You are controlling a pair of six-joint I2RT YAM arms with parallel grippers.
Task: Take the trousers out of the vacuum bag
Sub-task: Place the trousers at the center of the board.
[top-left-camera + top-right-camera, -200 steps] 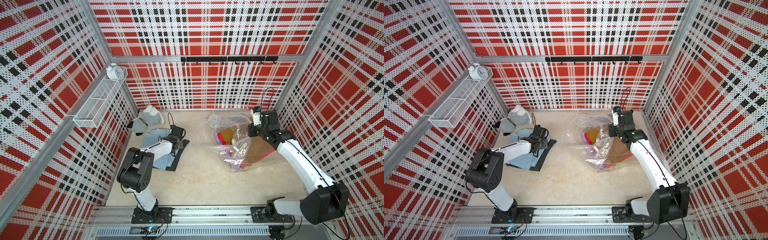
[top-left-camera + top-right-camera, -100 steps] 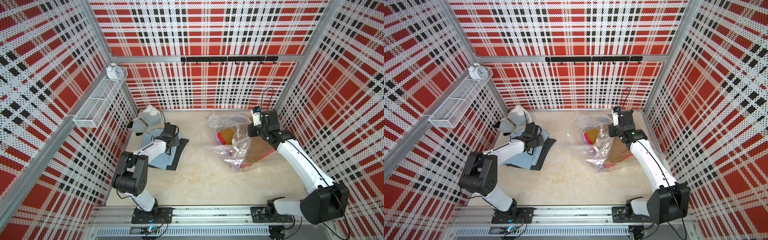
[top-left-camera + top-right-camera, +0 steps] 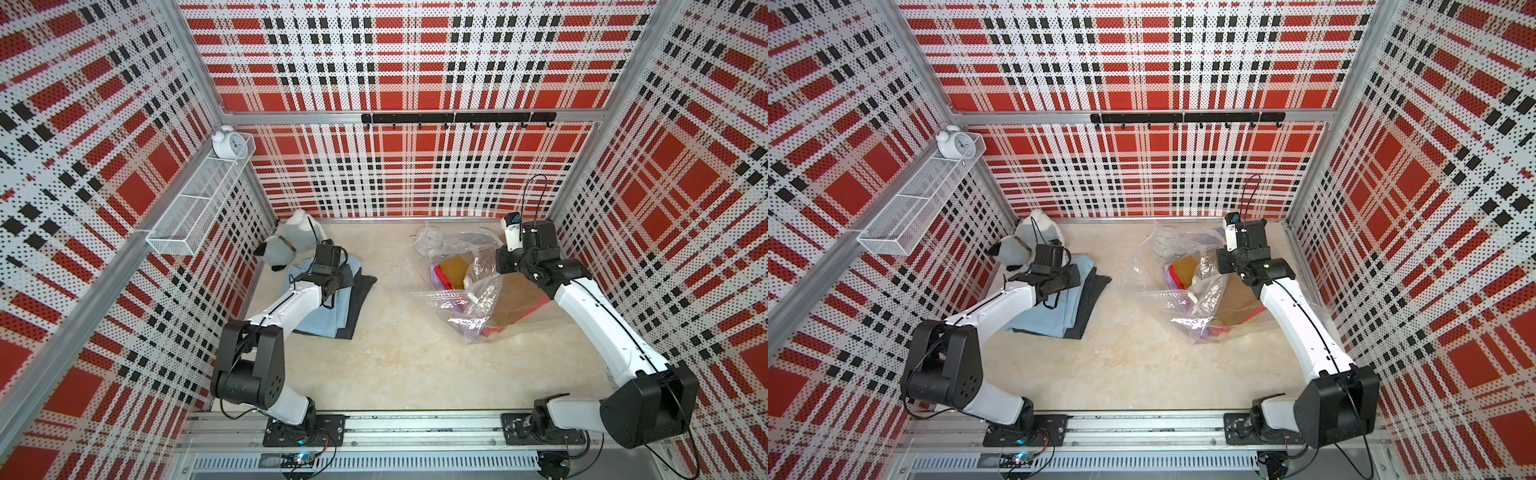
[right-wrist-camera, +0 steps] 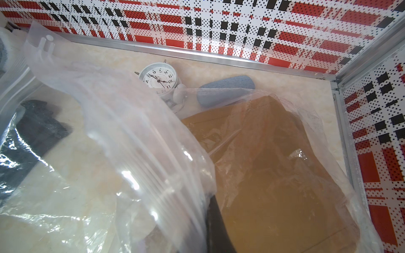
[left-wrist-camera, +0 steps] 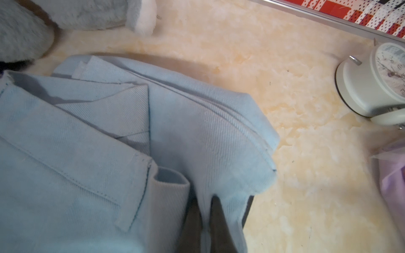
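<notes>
Beside the plush toy [image 3: 286,245], 2 trousers [image 3: 357,299] lie out, left gripper [image 5: 205,206] pinching the light blue pair [image 5: 87,164]. Right gripper [image 3: 503,266], clamped, seemingly holds the vacuum bag [image 4: 131,142]; the mustard-brown pair [image 4: 274,186] and others sit inside.

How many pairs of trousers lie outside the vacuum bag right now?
2: light blue trousers stacked on charcoal-black trousers, beside the plush toy, away from the vacuum bag. Any beneath them would be hidden.
</notes>
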